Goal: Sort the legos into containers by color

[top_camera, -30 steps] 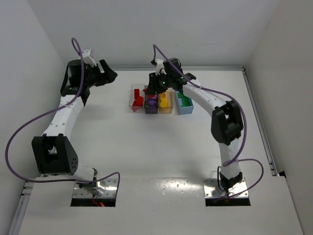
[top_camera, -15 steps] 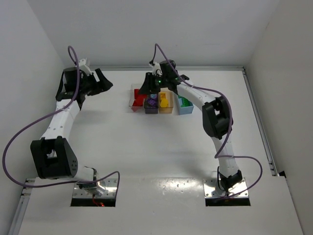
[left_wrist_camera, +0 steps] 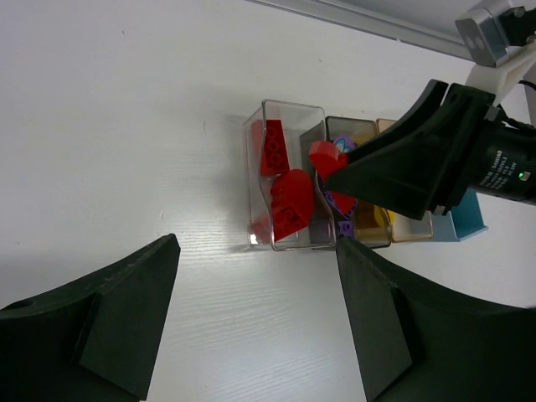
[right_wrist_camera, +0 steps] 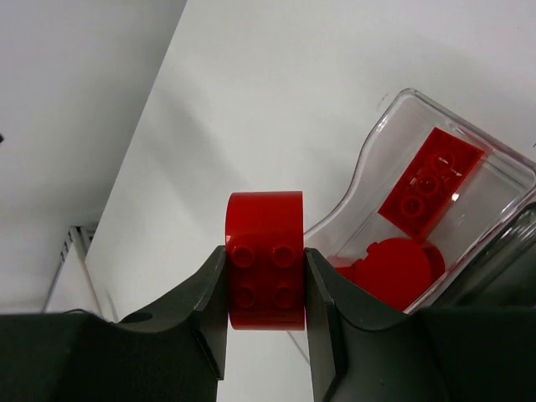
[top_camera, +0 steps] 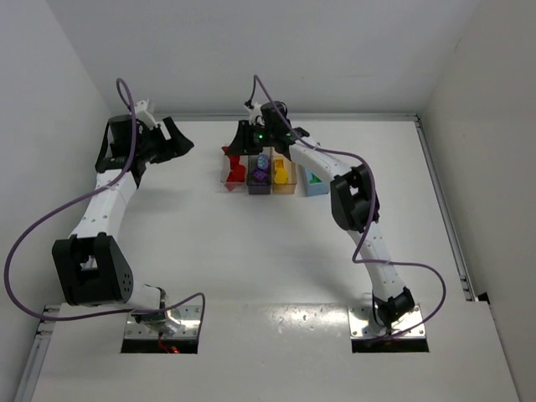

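Right end effector clamped around red lego

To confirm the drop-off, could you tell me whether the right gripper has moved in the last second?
Yes. The right gripper, shut on a red brick, moved left from over the grey bin to the clear bin.

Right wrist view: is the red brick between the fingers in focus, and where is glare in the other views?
Right wrist view: the red rounded plastic brick is sharp. Top external view: glare on the near part of the white table. Left wrist view: a bright glint at the clear plastic bin's near corner.
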Motion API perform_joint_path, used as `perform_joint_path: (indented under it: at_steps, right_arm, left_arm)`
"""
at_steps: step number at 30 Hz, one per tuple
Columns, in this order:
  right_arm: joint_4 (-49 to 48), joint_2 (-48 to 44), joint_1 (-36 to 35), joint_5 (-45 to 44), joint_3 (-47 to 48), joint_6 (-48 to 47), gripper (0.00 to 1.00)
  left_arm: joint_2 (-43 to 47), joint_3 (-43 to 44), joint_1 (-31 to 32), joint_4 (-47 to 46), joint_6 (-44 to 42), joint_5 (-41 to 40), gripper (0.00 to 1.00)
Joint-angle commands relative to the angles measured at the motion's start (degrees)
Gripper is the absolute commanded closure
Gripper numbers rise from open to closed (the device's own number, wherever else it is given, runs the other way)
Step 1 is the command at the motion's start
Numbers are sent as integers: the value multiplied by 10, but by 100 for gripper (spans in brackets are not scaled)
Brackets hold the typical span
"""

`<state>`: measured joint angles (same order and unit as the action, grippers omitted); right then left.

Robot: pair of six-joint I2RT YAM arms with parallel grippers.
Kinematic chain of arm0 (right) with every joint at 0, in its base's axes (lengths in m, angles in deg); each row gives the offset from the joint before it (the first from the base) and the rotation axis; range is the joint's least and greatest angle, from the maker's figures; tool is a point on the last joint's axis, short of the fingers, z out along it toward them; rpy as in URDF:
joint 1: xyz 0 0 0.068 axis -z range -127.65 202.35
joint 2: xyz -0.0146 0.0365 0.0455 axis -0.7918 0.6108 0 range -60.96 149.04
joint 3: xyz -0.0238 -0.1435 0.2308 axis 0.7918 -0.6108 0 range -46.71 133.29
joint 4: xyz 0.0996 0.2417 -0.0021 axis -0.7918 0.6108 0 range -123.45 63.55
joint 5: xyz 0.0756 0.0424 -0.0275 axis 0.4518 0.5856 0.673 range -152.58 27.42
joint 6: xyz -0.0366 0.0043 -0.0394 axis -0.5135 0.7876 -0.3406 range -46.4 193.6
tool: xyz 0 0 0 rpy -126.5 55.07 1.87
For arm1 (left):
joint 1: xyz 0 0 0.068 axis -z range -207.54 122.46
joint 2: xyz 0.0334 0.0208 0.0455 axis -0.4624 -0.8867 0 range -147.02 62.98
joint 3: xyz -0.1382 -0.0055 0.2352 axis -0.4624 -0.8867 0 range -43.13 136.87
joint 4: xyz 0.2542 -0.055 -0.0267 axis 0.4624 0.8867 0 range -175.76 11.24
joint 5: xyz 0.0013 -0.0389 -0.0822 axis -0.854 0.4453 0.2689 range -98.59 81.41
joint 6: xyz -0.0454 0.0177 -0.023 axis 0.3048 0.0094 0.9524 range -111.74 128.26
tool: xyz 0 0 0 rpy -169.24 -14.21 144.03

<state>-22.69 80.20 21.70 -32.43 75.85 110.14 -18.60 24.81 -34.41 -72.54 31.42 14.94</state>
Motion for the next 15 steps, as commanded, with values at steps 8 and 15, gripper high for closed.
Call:
perform_joint_path:
  at_steps: [8,15]
  right_arm:
    - [2,32,-6,-43,58,-35,54]
    - [14,11,-12,-43,63,-80,30]
  left_arm:
    - [-6,-4,-10,-24,6,9,16]
    - [-17,-4,-5,-29,6,-14,9]
